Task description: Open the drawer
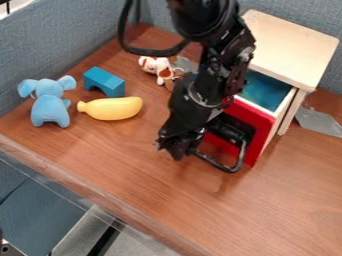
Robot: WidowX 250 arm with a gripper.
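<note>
From the fixed camera, we see a red-fronted drawer standing partly open at the right of a brown wooden table, drawn out toward the near left from its pale wooden cabinet. Its blue interior shows between the cabinet top and the red front panel.

Over the middle of the table hangs the black robot arm, entering from the far edge, with a black cable looped at its left. Its gripper is low beside the left end of the drawer's black handle, where the two overlap in our view. We cannot tell whether the gripper is released, clenched or grasping the handle, nor whether they touch.

At the left of the table, we find a light-blue plush elephant. Just to its right are a blue arch block and, on the near side of that block, a yellow toy banana lying on its side. Farther back, close to the arm, is a small white-and-brown plush animal. A flat gray piece lies to the right of the cabinet, and gray-blue panels border the tabletop's left and far sides.
</note>
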